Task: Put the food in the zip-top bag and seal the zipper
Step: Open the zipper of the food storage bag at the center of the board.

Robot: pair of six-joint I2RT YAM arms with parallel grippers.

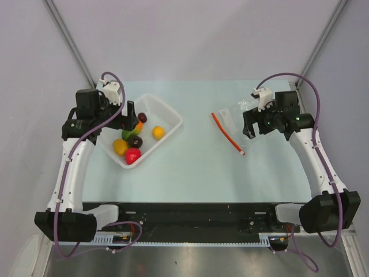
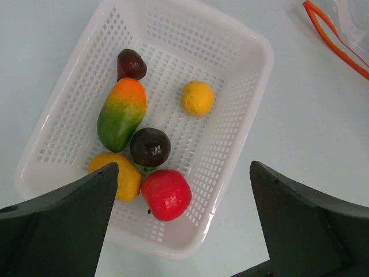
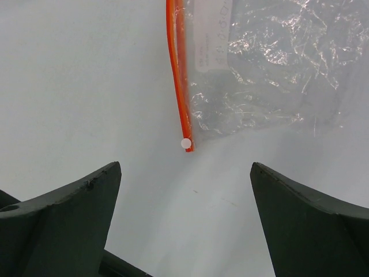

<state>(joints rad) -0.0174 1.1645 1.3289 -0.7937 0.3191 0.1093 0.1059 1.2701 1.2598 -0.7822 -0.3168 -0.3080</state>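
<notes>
The food lies in a white perforated basket (image 1: pixel 167 112): a red fruit (image 2: pixel 166 194), a yellow one (image 2: pixel 118 176), a dark round one (image 2: pixel 150 147), a green-orange mango (image 2: pixel 121 113), a small orange one (image 2: pixel 197 98) and a small dark one (image 2: pixel 131 63). My left gripper (image 1: pixel 131 112) (image 2: pixel 183 167) is open and empty, above the basket's left side. The clear zip-top bag (image 1: pixel 232 114) (image 3: pixel 271 63) lies flat at the right, apparently empty. Its red-orange zipper (image 1: pixel 226 133) (image 3: pixel 177 75) has a white end (image 3: pixel 185 143). My right gripper (image 1: pixel 249 128) (image 3: pixel 185 167) is open and empty, high above the bag.
The basket's rim (image 2: pixel 253 86) stands between the food and the bare light table (image 1: pixel 190 167). The bag's zipper also shows at the top right of the left wrist view (image 2: pixel 334 40). The table's near edge carries the arm bases.
</notes>
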